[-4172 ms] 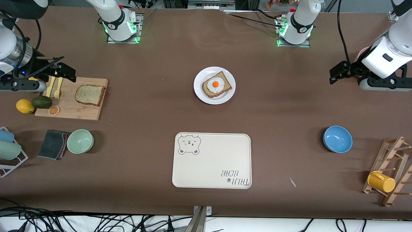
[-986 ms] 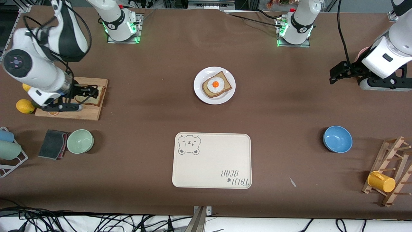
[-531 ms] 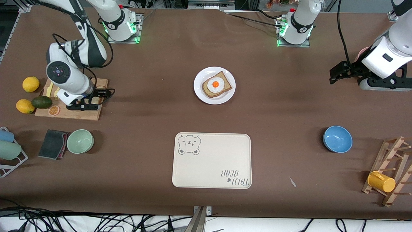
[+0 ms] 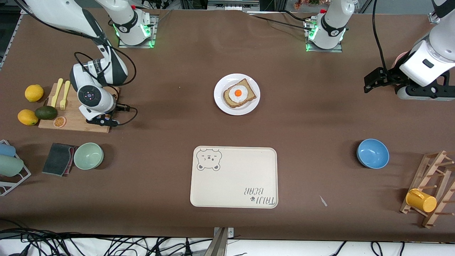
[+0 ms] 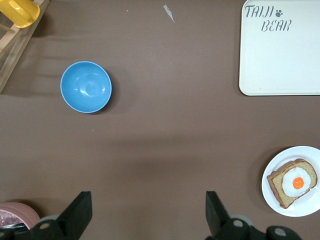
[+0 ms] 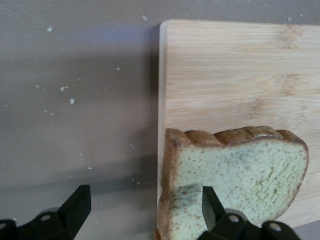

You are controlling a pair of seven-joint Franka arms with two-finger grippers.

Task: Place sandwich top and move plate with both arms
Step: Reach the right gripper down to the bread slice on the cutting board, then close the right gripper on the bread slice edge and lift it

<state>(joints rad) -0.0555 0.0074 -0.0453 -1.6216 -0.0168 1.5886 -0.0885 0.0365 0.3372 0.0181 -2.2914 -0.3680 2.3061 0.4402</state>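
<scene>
on the wooden cutting board [image 4: 76, 121] at the right arm's end of the bench [image 4: 170, 106], the sandwich top [image 6: 235, 180] lies flat and ungripped, so the first step of the task is not yet done. the right pincer [image 6: 145, 220] hangs low over the board's edge with its fingers wide apart, one finger over the bare bench beside the board, the other over the slice; nothing is clamped. in the front view the arm's wrist hides the slice.

the plate [image 4: 222, 103] sits in the middle of the bench, farther from the front camera than the bear-printed tray [image 4: 234, 185], and carries the bread slice with the fried egg [image 4: 239, 93]. no top slice lies on it, and it is not on the tray, so the move with both arms is untouched as well.

the left pincer [image 5: 149, 215] waits in the air at the left arm's end of the bench, fingers apart and empty; its wrist view looks down on a blue bowl [image 5: 86, 87].

what is left, by my reading: grip the slice, carry it to the plate, lay it on the egg, then bring both arms to the plate.
</scene>
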